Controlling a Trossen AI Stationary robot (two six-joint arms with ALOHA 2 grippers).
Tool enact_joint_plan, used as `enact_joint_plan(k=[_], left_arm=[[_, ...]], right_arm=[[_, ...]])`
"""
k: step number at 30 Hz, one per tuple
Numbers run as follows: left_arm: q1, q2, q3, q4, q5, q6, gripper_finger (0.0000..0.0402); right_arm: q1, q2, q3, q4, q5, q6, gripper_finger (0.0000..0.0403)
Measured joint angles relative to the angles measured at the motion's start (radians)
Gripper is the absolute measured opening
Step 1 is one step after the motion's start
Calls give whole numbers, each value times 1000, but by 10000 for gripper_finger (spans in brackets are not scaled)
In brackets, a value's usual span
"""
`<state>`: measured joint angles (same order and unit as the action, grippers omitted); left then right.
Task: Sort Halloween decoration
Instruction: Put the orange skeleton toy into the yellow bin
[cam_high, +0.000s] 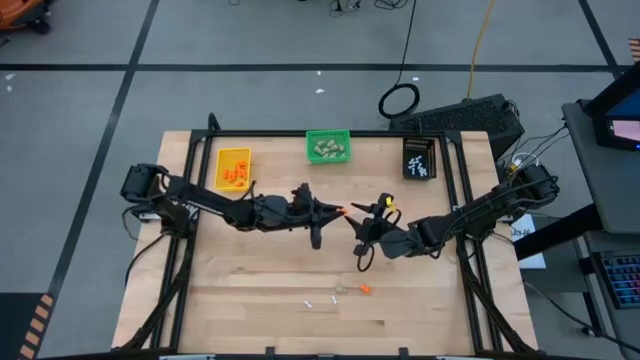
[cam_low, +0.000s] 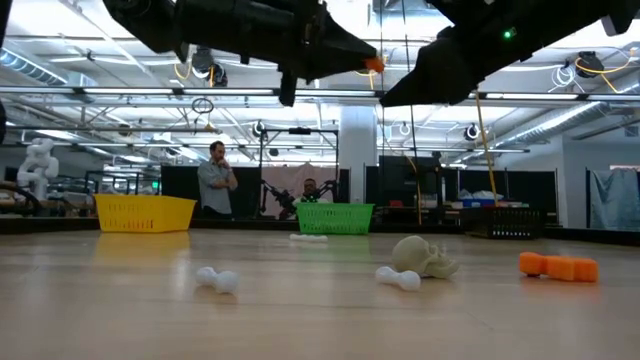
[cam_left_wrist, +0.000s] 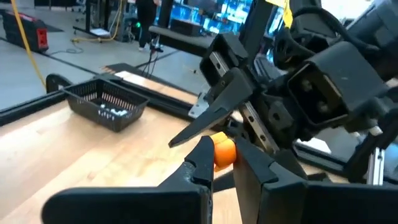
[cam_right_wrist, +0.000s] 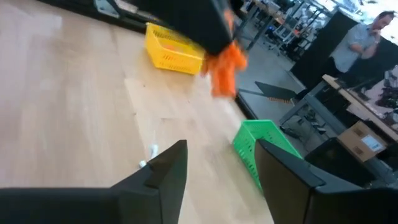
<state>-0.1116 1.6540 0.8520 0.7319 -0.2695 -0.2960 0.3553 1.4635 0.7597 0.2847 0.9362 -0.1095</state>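
Left gripper (cam_high: 343, 210), held above the middle of the pale wooden table (cam_high: 250, 300), pinches a small bright orange decoration piece (cam_left_wrist: 224, 151) between its dark fingers (cam_left_wrist: 200, 163). Just beside it, tip to tip, the right gripper (cam_high: 356, 223) has its fingers (cam_right_wrist: 163, 167) spread apart and holds nothing.

Along the far edge stand three small rectangular plastic bins: a yellow bin (cam_high: 233, 167) with orange bits towards the left corner, a green bin (cam_high: 328, 147) with beige lumps near the middle, and a black bin (cam_high: 419, 158) with white sticks towards the right.

Near the front edge lie loose pieces: white bone-shaped sticks (cam_low: 217, 279), a beige-grey skull-shaped lump (cam_low: 426, 256) and another orange piece (cam_low: 558, 266).
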Motion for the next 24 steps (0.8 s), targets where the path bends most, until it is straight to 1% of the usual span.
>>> enact_joint_plan(k=[7, 13, 20, 24], left_arm=[[0, -134, 0, -208, 0, 53, 31], [-2, -241, -1, -375, 3, 95, 31], [-28, -337, 0, -550, 7, 136, 31], [-47, -394, -5, -642, 7, 155, 31]], right_arm=[[0, 0, 0, -13, -101, 23, 172], [0, -1, 0, -23, -105, 22, 172], [0, -1, 0, -29, -180, 31, 171], [1, -1, 0, -38, -182, 35, 171]])
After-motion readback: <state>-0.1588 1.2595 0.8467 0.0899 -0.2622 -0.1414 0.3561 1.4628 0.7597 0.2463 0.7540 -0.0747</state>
